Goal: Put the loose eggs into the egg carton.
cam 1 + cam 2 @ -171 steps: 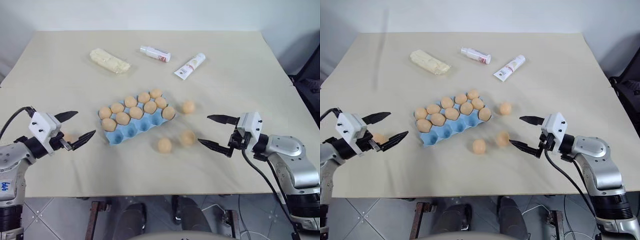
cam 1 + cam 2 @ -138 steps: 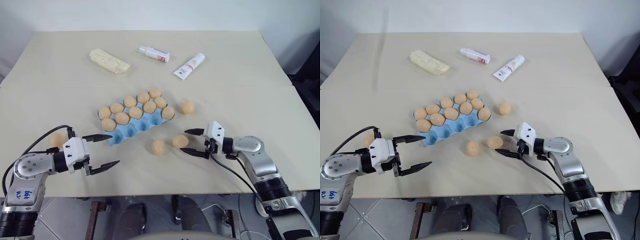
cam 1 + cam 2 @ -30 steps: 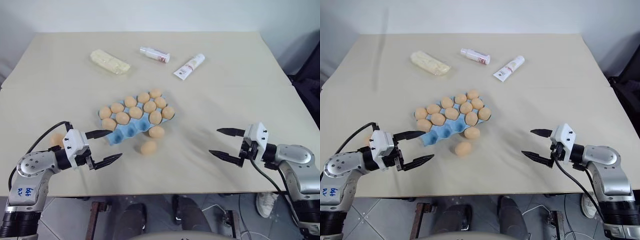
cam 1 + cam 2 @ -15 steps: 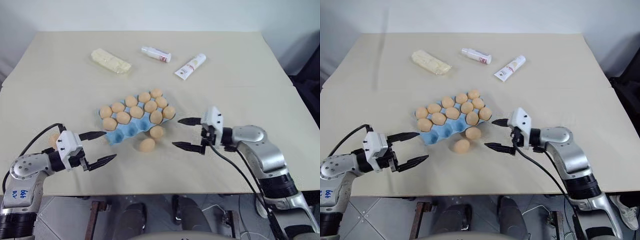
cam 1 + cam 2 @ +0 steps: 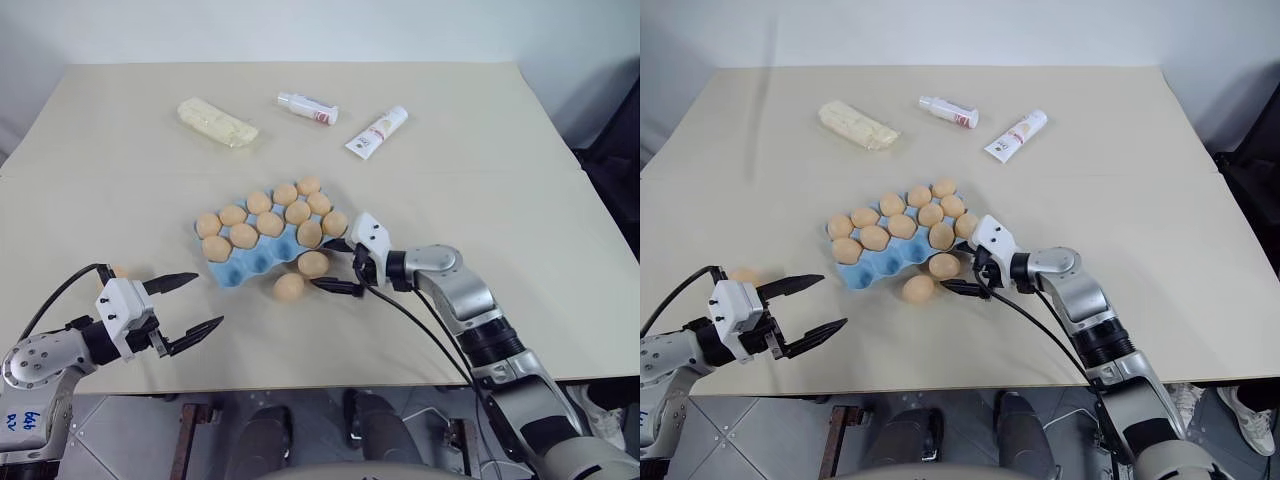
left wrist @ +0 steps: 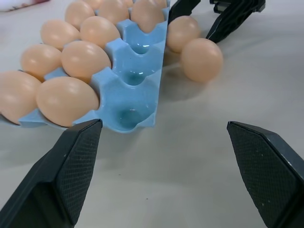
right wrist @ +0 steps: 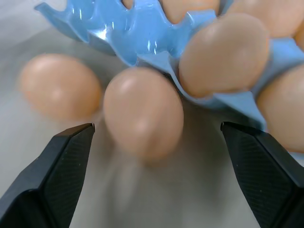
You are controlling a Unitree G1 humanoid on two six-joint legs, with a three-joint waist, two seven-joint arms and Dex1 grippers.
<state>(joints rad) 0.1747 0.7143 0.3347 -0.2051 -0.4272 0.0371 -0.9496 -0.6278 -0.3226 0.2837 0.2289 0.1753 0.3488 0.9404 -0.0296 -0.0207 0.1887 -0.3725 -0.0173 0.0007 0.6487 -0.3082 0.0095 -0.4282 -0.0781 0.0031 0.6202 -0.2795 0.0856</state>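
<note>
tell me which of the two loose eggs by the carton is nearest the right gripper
The loose egg touching the egg carton edge, just ahead of the open right gripper. The other egg lies farther out, apart from the carton.

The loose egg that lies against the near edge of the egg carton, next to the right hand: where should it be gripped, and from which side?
Grip that egg across its rounded middle, coming from the robot's right, where the open right hand already faces it. The egg carton wall blocks its far side, and a second loose egg lies close on its near-left, so one finger probably goes on the carton side and one on the near side.
</note>
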